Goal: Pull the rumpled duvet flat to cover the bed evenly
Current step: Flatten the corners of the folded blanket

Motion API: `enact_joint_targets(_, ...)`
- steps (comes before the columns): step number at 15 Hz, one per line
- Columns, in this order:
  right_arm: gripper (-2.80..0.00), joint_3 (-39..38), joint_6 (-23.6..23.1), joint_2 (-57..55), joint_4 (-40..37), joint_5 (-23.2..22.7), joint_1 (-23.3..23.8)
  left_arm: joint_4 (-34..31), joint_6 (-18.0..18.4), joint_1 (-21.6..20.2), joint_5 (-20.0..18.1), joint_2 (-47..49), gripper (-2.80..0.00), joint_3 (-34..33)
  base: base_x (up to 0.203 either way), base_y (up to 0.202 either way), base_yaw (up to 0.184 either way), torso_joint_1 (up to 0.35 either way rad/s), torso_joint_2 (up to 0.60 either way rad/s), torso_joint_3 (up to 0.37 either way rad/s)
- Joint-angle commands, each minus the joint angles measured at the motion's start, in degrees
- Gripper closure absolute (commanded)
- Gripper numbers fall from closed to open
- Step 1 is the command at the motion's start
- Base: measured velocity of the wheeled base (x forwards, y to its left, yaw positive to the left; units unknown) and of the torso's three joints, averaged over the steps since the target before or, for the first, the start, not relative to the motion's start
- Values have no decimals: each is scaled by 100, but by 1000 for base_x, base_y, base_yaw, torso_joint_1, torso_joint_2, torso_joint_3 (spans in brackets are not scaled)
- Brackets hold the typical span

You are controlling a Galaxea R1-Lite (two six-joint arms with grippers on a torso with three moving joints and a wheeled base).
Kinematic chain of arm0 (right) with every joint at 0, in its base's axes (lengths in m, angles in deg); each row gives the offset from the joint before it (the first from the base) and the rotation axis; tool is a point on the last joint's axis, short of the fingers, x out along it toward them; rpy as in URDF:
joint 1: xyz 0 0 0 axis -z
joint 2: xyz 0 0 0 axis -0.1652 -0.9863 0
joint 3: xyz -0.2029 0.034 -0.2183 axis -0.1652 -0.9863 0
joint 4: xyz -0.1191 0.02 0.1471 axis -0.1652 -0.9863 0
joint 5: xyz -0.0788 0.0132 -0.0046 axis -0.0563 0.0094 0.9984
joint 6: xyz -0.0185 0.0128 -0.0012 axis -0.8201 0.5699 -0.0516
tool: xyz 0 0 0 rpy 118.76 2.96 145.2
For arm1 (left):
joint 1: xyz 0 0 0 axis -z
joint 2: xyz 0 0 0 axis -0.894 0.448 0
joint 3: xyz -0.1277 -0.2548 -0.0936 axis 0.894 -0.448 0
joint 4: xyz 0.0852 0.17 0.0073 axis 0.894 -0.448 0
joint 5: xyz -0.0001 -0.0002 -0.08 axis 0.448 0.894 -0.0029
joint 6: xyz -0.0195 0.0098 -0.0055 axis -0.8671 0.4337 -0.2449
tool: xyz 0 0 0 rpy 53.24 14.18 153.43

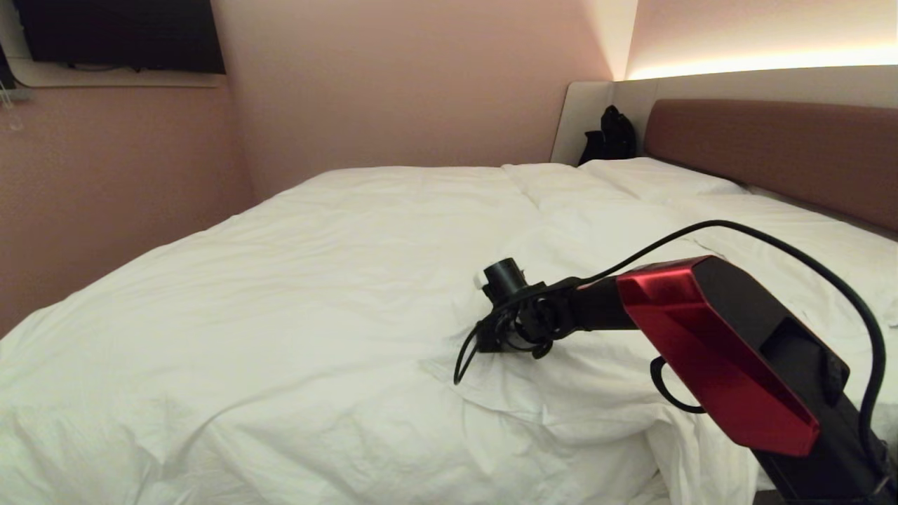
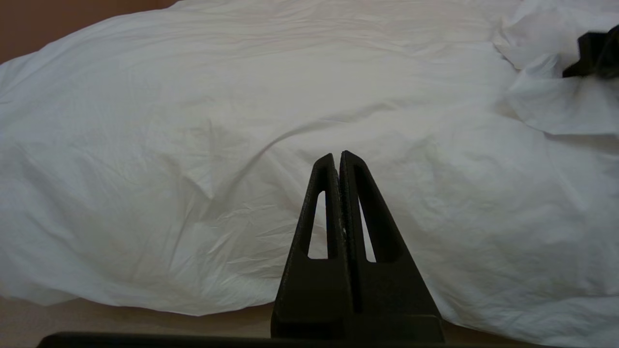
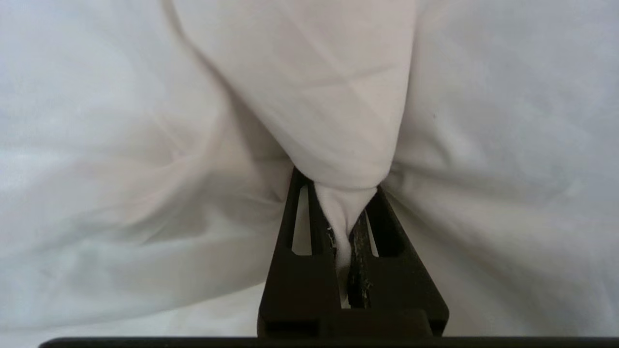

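The white duvet lies wrinkled over most of the bed, with a folded-back flap near the middle. My right arm reaches in from the lower right, and the right gripper presses into that flap. In the right wrist view the right gripper is shut on a pinched fold of the duvet, which bulges over the fingertips. The left gripper is shut and empty, held low before the duvet where it hangs over the bed's near side. It does not show in the head view.
Flat white pillows lie by the reddish-brown headboard. A black bag stands in the far corner. A pink wall runs along the bed's left side, with a dark screen mounted high on it.
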State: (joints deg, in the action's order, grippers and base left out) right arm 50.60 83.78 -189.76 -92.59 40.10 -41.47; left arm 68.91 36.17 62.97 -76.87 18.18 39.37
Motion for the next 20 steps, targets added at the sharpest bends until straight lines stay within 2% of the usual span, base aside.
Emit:
enact_joint_targets(1, 0, -21, 59, 631, -28, 9, -27, 1, -3, -2, -1, 0, 0, -2, 0, 0, 0, 0, 0, 0)
enact_joint_targets(8, 0, -226, 182, 1509, -319, 9, -181, 1, -3, -2, -1, 0, 0, -2, 0, 0, 0, 0, 0, 0)
enact_joint_targets(14, 0, -1107, 204, 2768, -319, 18, -192, 1, -3, -2, -1, 0, 0, -2, 0, 0, 0, 0, 0, 0)
enact_joint_targets(17, 0, -1752, 128, 3573, -323, 32, -38, 1, -3, -2, -1, 0, 0, -2, 0, 0, 0, 0, 0, 0)
enact_joint_targets(20, 0, -2273, -106, 4410, -338, 59, 311, 1, -3, -2, -1, 0, 0, -2, 0, 0, 0, 0, 0, 0)
